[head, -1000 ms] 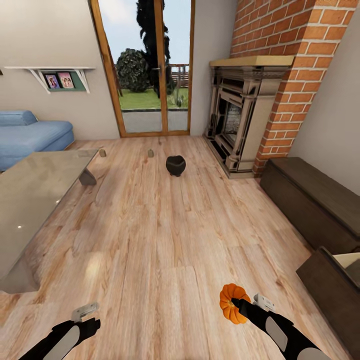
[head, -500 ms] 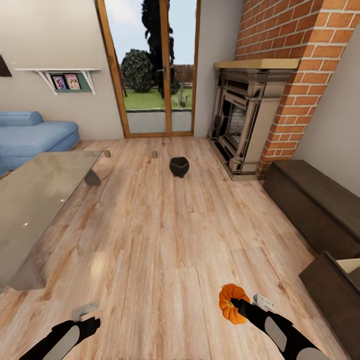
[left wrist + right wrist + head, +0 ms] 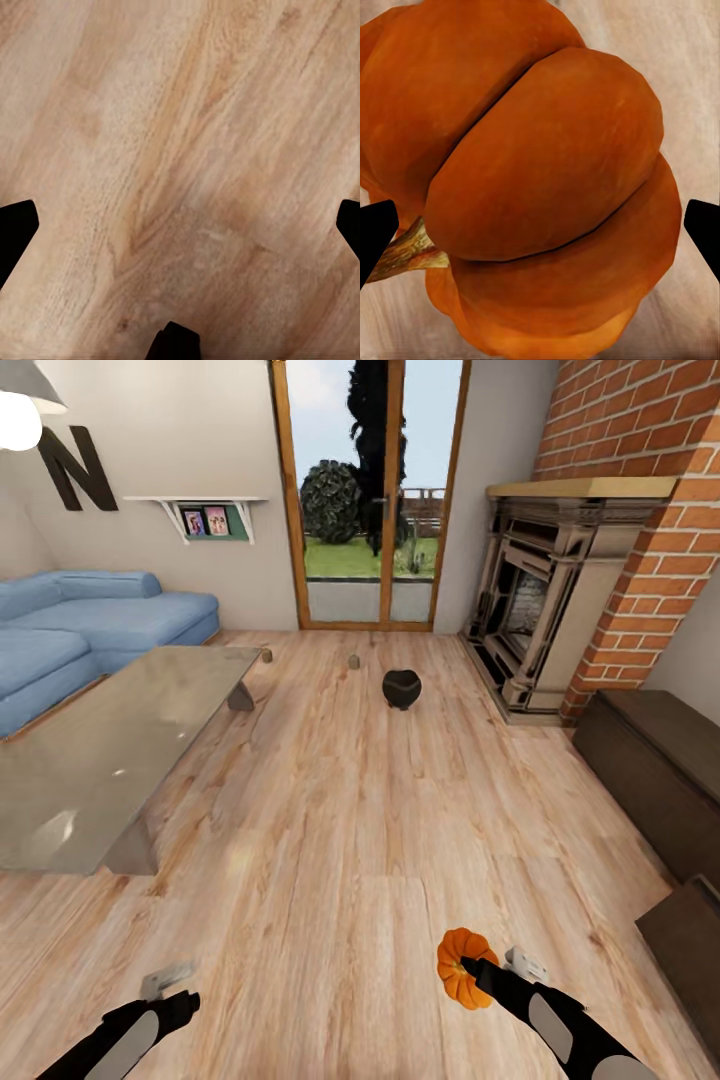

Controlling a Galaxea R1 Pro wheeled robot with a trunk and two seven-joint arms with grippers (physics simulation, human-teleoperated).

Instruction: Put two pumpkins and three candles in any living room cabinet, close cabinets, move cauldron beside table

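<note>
R claw (image 3: pixel 468 966) clenched on pumpkin (image 3: pixel 459 967), held low over wood floor (image 3: pixel 330 840), near right of scene. L claw (image 3: pixel 170 1000) released, nothing btwn fingers, hangs over bare floor near left. Cauldron (image 3: pixel 401 688) on floor, far centre, w/ two candles (image 3: pixel 353 660) (image 3: pixel 266 655) beyond, left of it. Glass table (image 3: pixel 110 745) left. Dark cabinet (image 3: pixel 650 760) along right wall.

Dark cabinet (image 3: pixel 655 755) cut off by the head view's right edge, second dark piece (image 3: pixel 688 945) clipped at the lower right corner, two small tan candles (image 3: pixel 353 660) far off on the floor, too small for detail, pumpkin (image 3: pixel 532 180) overrunning the right wrist view's edges
</note>
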